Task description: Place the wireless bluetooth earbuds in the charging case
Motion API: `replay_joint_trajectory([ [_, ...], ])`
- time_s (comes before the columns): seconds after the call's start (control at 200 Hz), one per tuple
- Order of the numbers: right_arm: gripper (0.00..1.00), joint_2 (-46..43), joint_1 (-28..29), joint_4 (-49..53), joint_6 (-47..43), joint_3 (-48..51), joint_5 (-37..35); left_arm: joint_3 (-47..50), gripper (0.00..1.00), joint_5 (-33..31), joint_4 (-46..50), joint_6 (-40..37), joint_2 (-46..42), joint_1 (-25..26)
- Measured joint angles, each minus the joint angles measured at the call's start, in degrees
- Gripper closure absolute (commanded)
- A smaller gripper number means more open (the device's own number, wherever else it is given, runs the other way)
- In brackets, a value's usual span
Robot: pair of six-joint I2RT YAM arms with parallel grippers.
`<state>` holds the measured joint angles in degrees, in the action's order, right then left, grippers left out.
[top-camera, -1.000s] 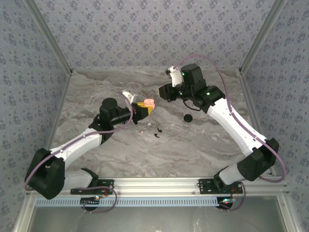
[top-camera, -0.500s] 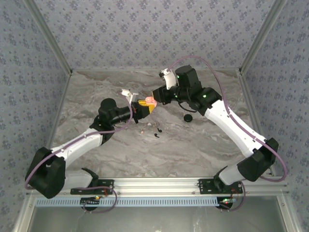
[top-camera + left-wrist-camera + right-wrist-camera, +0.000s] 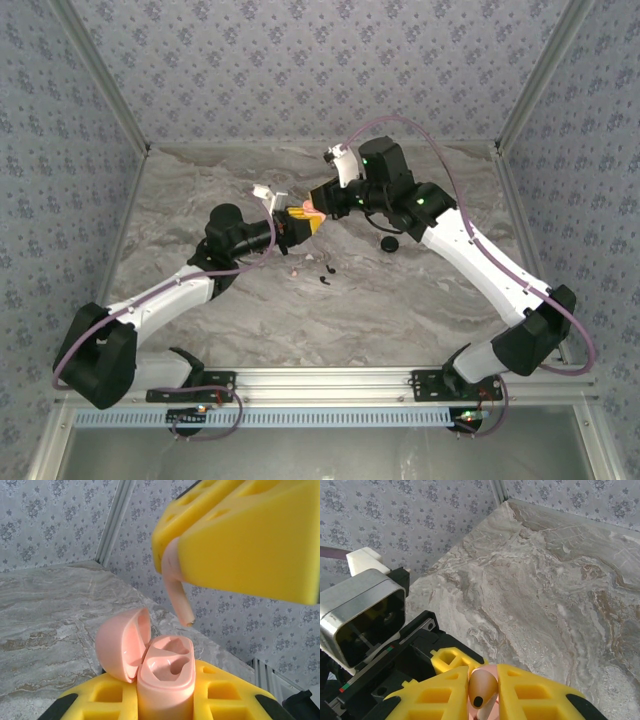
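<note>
The charging case (image 3: 167, 680) is pink, stands upright with its lid (image 3: 122, 645) swung open to the left, and shows two bare wells. My left gripper (image 3: 165, 702) is shut on its body between yellow foam pads (image 3: 100, 700). One pink earbud (image 3: 177, 597) hangs stem down just above the wells, apart from the case, and my right gripper (image 3: 484, 692) is shut on it (image 3: 482, 685). From above, the right gripper (image 3: 322, 200) meets the left gripper (image 3: 298, 224) over the middle of the table, with the case (image 3: 308, 210) between them.
A round black puck (image 3: 389, 244) lies on the marble table (image 3: 420, 300) right of the grippers. Two tiny black hooked pieces (image 3: 326, 276) and a small pale pink piece (image 3: 296, 268) lie just in front of them. Patterned walls close the back and sides.
My right gripper has moved left with the earbud until it hangs over the open case. The left arm has barely moved.
</note>
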<state>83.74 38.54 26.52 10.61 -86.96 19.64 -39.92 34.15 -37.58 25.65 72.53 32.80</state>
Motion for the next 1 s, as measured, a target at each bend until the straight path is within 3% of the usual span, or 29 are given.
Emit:
replay_joint_trajectory([
  [0.999, 0.8, 0.0, 0.6, 0.0, -0.6, 0.0, 0.4, 0.0, 0.93, -0.8, -2.6, 0.9, -0.7, 0.2],
])
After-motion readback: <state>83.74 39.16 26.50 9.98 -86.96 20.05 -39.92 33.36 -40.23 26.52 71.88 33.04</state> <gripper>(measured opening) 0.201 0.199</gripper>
